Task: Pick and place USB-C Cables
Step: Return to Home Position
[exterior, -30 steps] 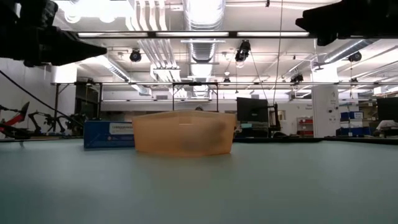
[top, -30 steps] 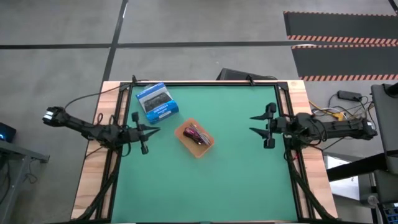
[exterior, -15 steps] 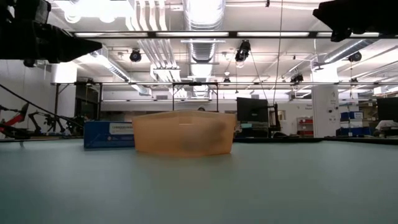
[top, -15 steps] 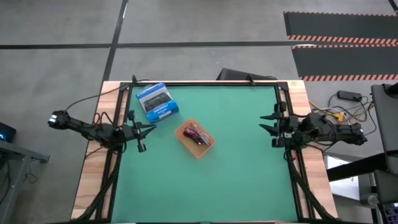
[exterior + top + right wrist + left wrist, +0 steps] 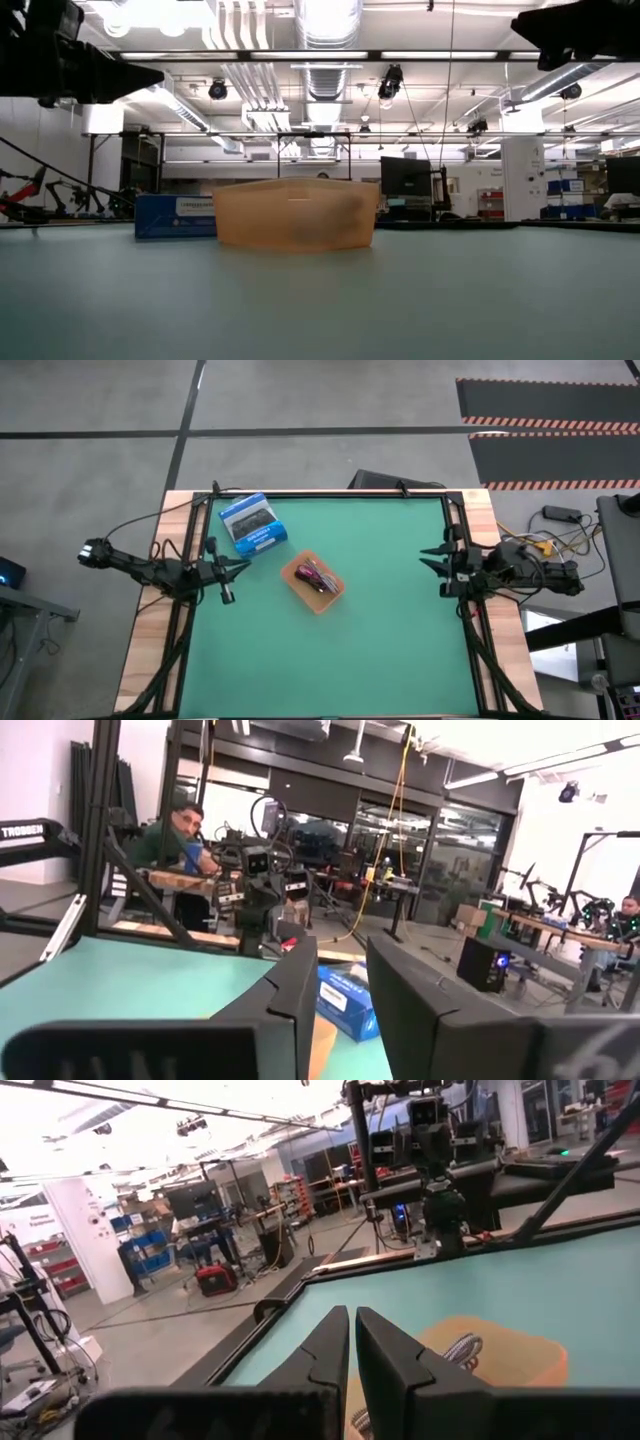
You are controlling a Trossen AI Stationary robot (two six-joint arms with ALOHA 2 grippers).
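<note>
My left gripper (image 5: 244, 567) points straight at my right gripper (image 5: 424, 557), well apart from it. Left fingers (image 5: 325, 1355) closed to a sliver; right fingers (image 5: 290, 1000) parted. Each arm runs outward, back behind its gripper.

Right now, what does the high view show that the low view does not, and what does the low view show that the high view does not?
Only the high view shows the cables lying inside the orange tray, and where the grippers are: the left gripper over the table's left side, the right gripper by its right edge, both holding nothing. Only the low view shows the room behind the table, with ceiling pipes and a monitor; there the tray's cloudy wall hides its contents. Both show the tray and the blue box near it.
</note>
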